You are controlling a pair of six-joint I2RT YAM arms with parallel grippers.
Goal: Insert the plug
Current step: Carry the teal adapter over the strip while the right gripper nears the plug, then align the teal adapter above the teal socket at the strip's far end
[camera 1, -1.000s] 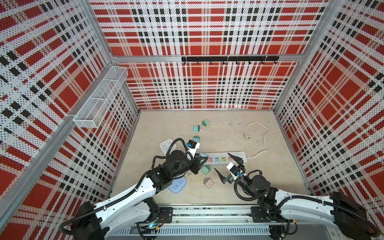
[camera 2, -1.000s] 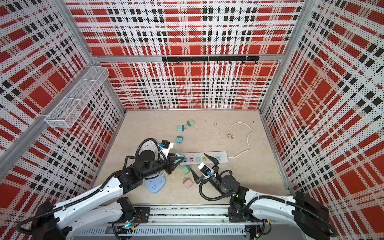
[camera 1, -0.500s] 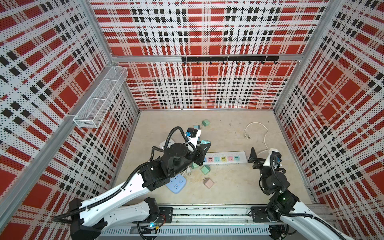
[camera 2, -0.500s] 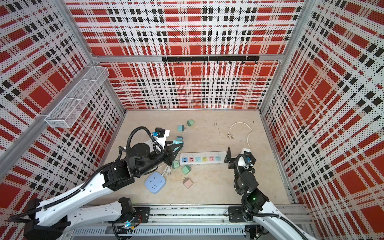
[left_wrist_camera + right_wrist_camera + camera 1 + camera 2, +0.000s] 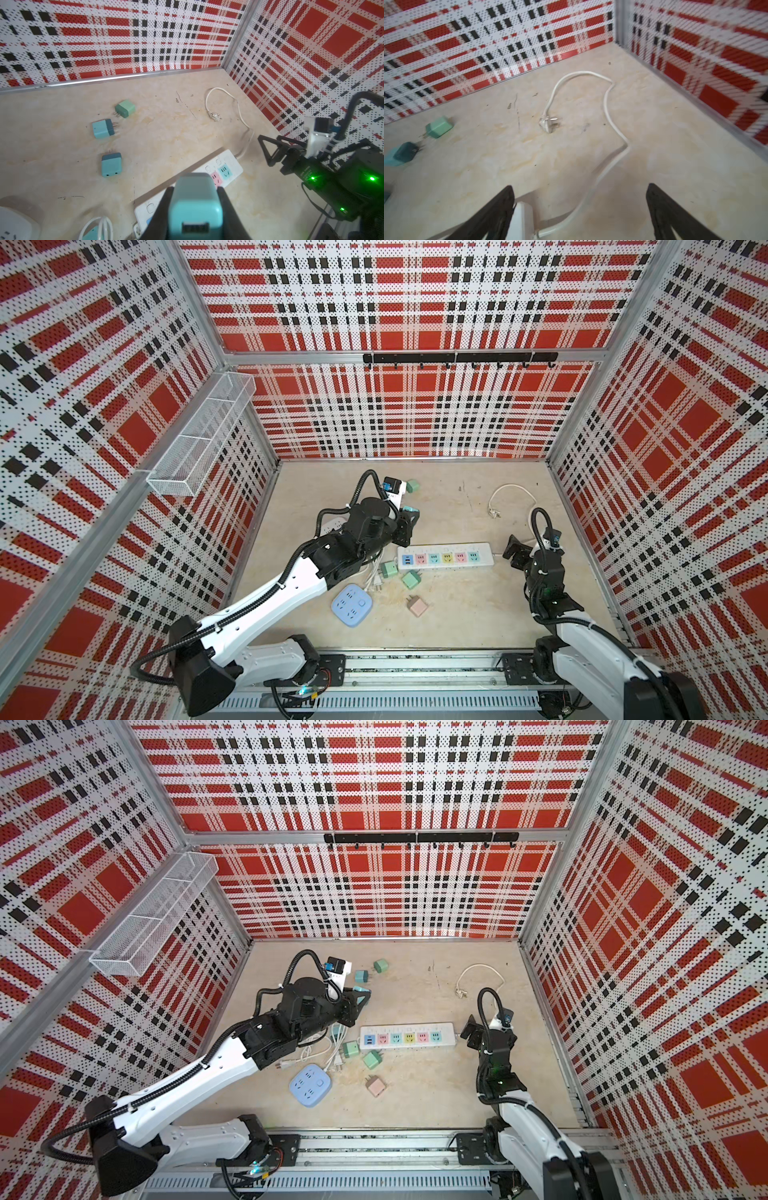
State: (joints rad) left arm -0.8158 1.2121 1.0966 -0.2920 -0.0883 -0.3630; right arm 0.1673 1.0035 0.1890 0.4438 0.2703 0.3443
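Left arm stretched forward, left tool (image 5: 195, 188) pinching a teal plug (image 5: 195, 207) near the power strip (image 5: 444, 559), prongs hidden; right tool (image 5: 580, 186) spread at the strip's cord end.

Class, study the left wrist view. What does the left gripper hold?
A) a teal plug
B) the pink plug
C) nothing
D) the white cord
A: the left gripper has its jaws closed on either side of a teal plug.
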